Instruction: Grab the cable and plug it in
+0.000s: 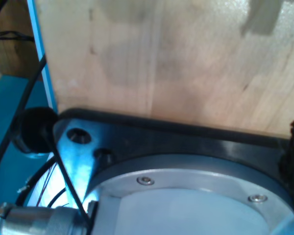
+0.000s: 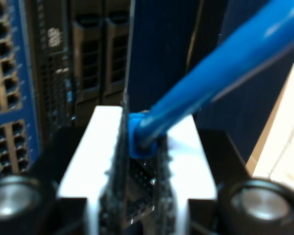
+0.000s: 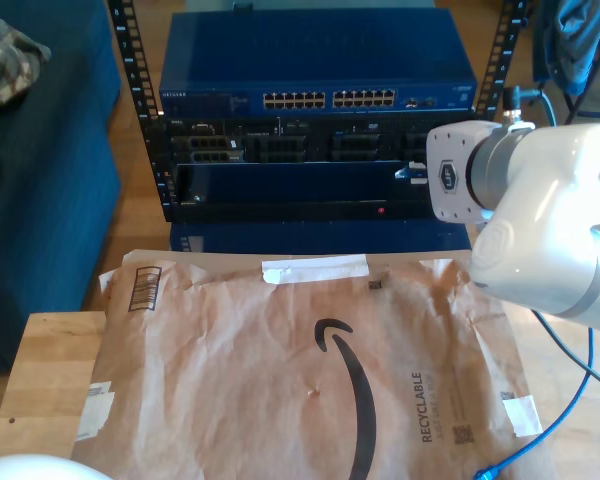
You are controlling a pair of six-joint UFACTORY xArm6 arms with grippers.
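My second gripper (image 2: pixel 141 128) is shut on the cable (image 2: pixel 220 68), a thin bright-blue lead. The white fingers (image 2: pixel 100 147) pinch its blue boot, and the plug tip is too blurred to make out. Just ahead of the jaws are the rack's port rows (image 2: pixel 5 88) and dark drive bays (image 2: pixel 93 54). In the exterior view the white second arm (image 3: pixel 530 210) reaches in from the exterior view's right toward the rack (image 3: pixel 310 150). A bit of blue (image 3: pixel 411 172) shows at the rack face. The cable (image 3: pixel 572 400) trails down to a loose end (image 3: pixel 485 470) on the table.
A brown paper mailer (image 3: pixel 310 370) covers most of the wooden table (image 3: pixel 50 370) in front of the rack. A blue switch (image 3: pixel 320 70) tops the rack. The first wrist view looks at a pale wooden board (image 1: pixel 176 58), a black base plate (image 1: pixel 186 137) and black wires (image 1: pixel 68 181).
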